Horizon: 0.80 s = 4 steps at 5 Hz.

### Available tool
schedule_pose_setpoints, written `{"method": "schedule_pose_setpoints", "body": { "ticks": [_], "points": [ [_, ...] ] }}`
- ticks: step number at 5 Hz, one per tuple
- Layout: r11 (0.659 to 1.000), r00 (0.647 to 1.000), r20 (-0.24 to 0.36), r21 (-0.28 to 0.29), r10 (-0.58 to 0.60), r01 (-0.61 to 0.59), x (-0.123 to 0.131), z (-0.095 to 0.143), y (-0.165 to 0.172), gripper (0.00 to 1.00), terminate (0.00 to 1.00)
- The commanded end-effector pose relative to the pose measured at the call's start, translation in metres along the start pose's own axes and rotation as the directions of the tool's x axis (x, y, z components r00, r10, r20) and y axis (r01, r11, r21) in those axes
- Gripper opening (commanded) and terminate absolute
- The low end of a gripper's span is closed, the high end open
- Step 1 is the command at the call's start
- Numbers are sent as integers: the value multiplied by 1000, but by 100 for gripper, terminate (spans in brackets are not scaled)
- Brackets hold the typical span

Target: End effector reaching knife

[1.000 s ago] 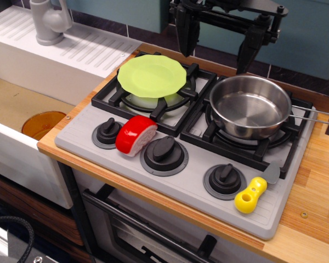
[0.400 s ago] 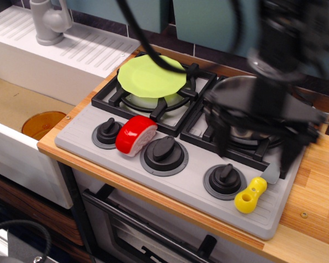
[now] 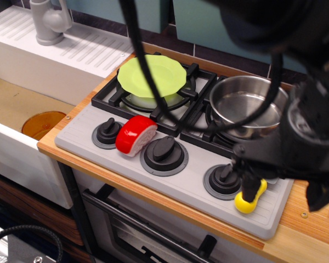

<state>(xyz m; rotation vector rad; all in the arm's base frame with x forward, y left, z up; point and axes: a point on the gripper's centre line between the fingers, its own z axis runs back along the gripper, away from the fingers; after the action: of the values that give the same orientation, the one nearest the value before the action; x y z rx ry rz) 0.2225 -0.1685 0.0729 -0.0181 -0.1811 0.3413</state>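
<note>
Here, at the far left, a grey faucet (image 3: pixel 48 21) stands on the white sink unit, and an orange bowl (image 3: pixel 42 124) lies low in the basin. On the grey toy stove (image 3: pixel 170 183), a lime-green plate (image 3: pixel 152 75) covers the back left burner; a red-and-white toy food piece (image 3: pixel 135 135) rests between two black knobs. A steel pan (image 3: pixel 251 107) sits on the right burner. The knife (image 3: pixel 249 199) lies at the stove's front right corner, just right of the third knob (image 3: pixel 223 180). The black gripper (image 3: pixel 251 175) comes down over its yellow handle, one finger still above it; whether the jaws are apart I cannot tell.
</note>
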Motion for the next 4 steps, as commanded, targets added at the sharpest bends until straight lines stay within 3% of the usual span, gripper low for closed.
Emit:
{"method": "schedule_pose_setpoints", "body": {
  "ticks": [1, 2, 4],
  "points": [
    [998, 993, 109, -48, -32, 38, 8, -12, -2, 100, 0],
    [997, 989, 137, -54, -53, 61, 16, -18, 8, 100, 0],
    [996, 989, 134, -51, -64, 71, 23, -33, 13, 100, 0]
  ]
}}
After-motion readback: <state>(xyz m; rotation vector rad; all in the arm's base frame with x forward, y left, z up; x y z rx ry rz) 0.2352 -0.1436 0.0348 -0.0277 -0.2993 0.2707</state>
